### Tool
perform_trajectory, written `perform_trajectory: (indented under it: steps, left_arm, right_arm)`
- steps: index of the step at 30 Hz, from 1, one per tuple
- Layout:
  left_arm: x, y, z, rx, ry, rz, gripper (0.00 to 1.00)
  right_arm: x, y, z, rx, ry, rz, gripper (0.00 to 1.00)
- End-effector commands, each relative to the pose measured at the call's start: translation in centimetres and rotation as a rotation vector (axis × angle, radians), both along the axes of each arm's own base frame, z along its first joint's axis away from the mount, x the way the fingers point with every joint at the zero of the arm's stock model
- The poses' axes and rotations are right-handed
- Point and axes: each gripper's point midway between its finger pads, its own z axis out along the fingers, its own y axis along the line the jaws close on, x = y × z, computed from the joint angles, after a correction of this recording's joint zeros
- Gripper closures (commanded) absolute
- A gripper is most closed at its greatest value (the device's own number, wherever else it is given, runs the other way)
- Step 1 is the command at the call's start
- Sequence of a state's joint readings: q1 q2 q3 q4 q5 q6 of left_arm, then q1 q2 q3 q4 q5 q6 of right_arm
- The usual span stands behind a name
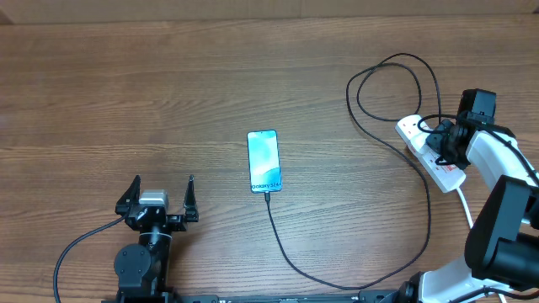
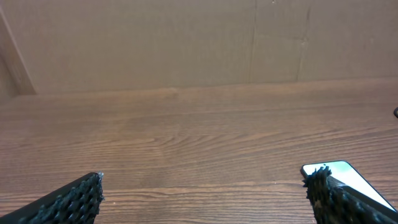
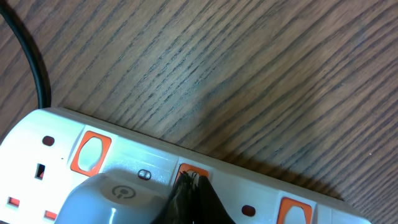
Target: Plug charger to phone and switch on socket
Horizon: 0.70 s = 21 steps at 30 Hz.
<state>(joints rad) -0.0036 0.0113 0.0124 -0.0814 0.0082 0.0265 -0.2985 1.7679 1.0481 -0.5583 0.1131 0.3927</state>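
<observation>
- L arm (image 1: pixel 139 263): sits low at the near-left edge, folded compact, wrist level, pointing away from its base.
- L gripper (image 1: pixel 163 180): jaws spread wide, nothing between them. Fingers (image 2: pixel 78 200) are dark w/ ribbed pads and show only at the two lower corners of the L wrist view.
- R arm (image 1: pixel 498 225): comes up from the near-right corner, black elbow link then white forearm along the right edge, wrist turned in toward the left.
- R gripper (image 1: pixel 440 141): jaws closed tight, angled down. Fingertips (image 3: pixel 189 186) meet in one dark point.

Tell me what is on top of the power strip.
A pale plug adapter sits plugged into the power strip; the shut right gripper's tip sits over an orange switch, covering most of it.
</observation>
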Motion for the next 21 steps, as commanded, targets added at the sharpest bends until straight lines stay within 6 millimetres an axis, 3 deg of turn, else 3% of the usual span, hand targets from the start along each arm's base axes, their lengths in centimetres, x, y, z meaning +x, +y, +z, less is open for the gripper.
perform_trajectory:
  steps: [1,5,8,13,21]
  left_arm:
    - [0.0,0.1,-0.3,0.014,0.005,-0.001,0.01]
    - [0.0,0.1,-0.3,0.014,0.005,-0.001,0.01]
    - [0.0,0.1,-0.3,0.014,0.005,-0.001,0.00]
    - [0.0,0.1,-0.3,0.014,0.005,-0.001,0.01]
    - [0.0,0.1,-0.3,0.014,0.005,-0.001,0.00]
  right_arm:
    - [-0.2,1.5,-0.9,0.034,0.030,0.029,0.96]
    - [0.1,1.2,-0.4,0.029,0.016,0.028,0.96]
    - [0.5,0.7,1.1,0.024,-0.002,0.018,0.96]
    - [0.4,-0.5,6.0,0.026,0.002,-0.011,0.96]
    - [-3.1,-0.2,13.9,0.088,0.151,-0.039,0.96]
